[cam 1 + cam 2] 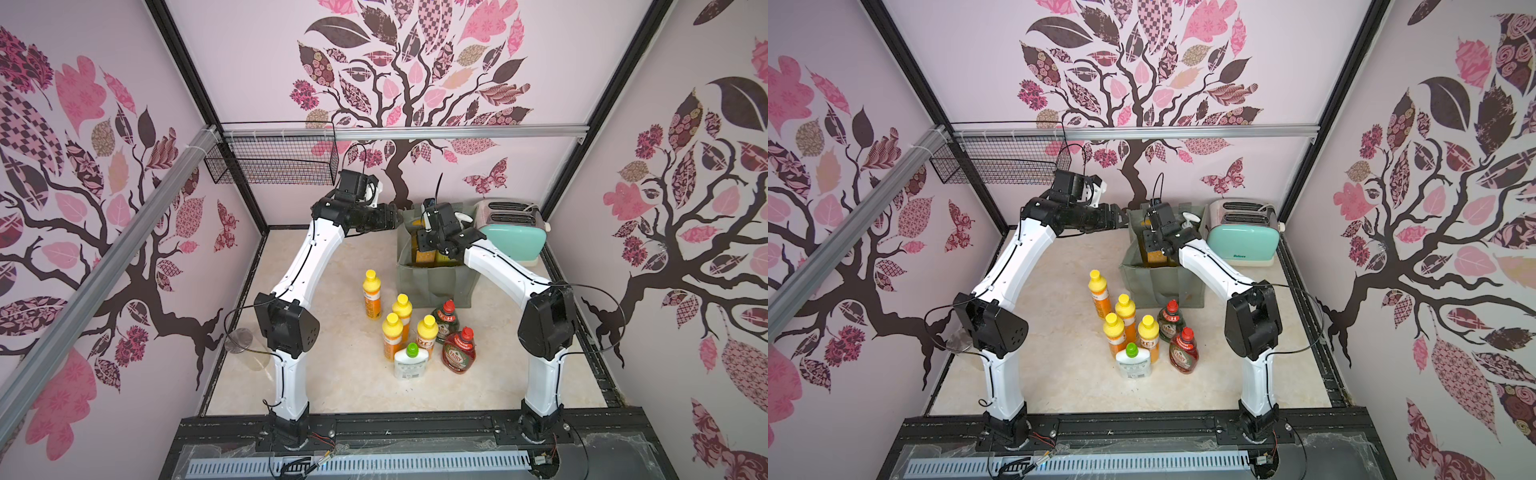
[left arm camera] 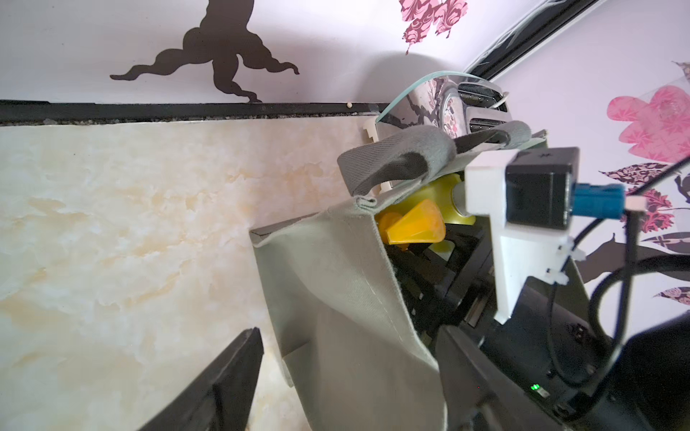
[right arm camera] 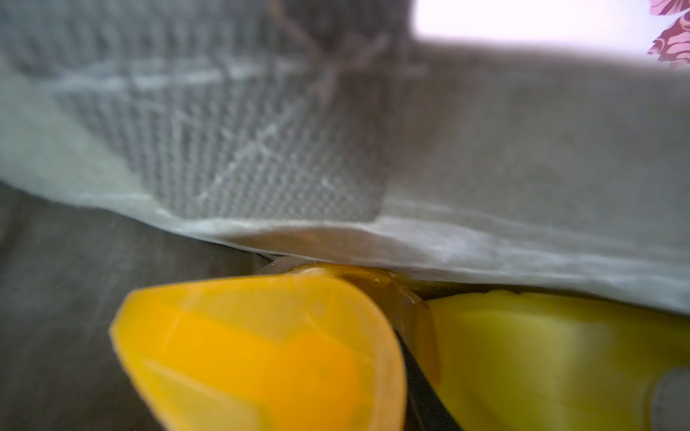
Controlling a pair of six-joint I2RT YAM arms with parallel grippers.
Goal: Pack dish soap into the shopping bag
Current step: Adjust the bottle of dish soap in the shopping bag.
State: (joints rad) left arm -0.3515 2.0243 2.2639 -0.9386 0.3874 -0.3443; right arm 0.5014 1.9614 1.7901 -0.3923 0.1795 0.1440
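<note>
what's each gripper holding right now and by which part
The left gripper holds nothing: jaws open, shopping bag wall between them. The right gripper, inside the bag, seems to grip the orange pump bottle below its pump head; contact hidden.

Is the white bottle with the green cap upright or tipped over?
Upright: the white bottle stands on its base, with its top pointing up.

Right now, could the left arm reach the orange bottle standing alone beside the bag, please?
Probably yes. The left gripper is open at the bag rim, and that orange bottle stands upright in the open, nearer that arm, with nothing between them.
</note>
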